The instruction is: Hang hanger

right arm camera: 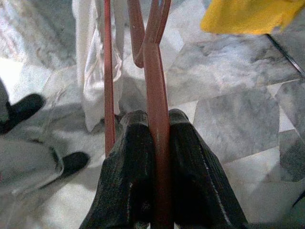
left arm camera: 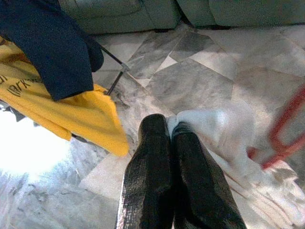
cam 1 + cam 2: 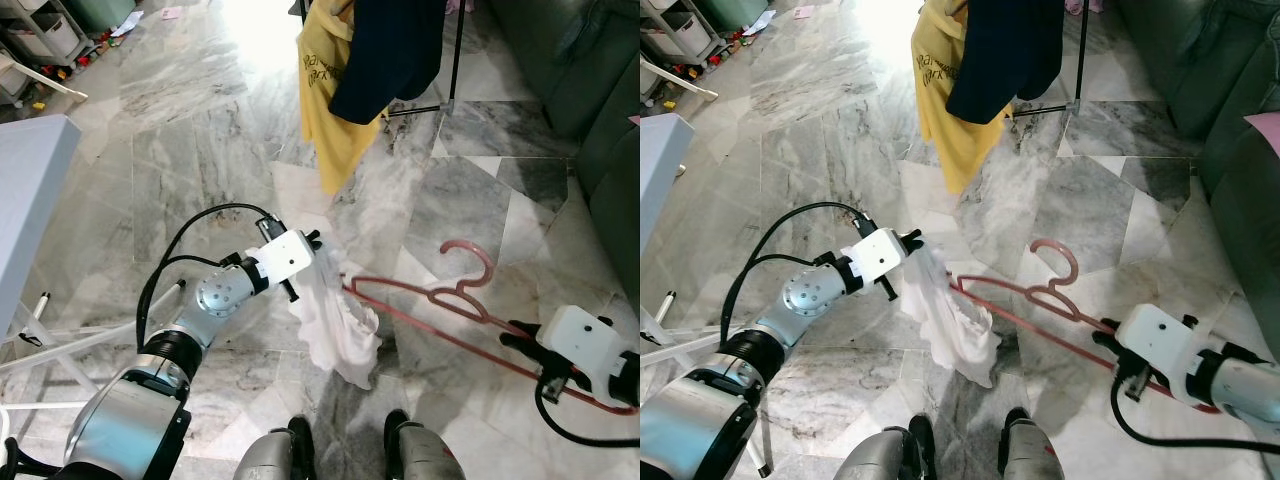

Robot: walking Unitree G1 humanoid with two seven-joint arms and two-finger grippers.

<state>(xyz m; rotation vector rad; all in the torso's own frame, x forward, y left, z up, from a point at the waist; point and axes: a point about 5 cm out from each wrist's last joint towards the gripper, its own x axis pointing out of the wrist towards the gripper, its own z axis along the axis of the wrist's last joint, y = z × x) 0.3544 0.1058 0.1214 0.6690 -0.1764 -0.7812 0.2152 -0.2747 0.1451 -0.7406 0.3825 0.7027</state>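
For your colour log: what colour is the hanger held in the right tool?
Red hanger, clearest in the right wrist view.

Open marble floor (image 3: 200, 150) ahead; hanging yellow shirt (image 3: 335, 100) and dark garment (image 3: 390, 50) block the rack.

Hidden and cut-off parts

The white cloth (image 3: 335, 320) is covering one end of the red hanger (image 3: 440, 300); the yellow garment (image 3: 335, 100) and dark garment (image 3: 385, 50) are running off the top edge, hiding the rack's upper part.
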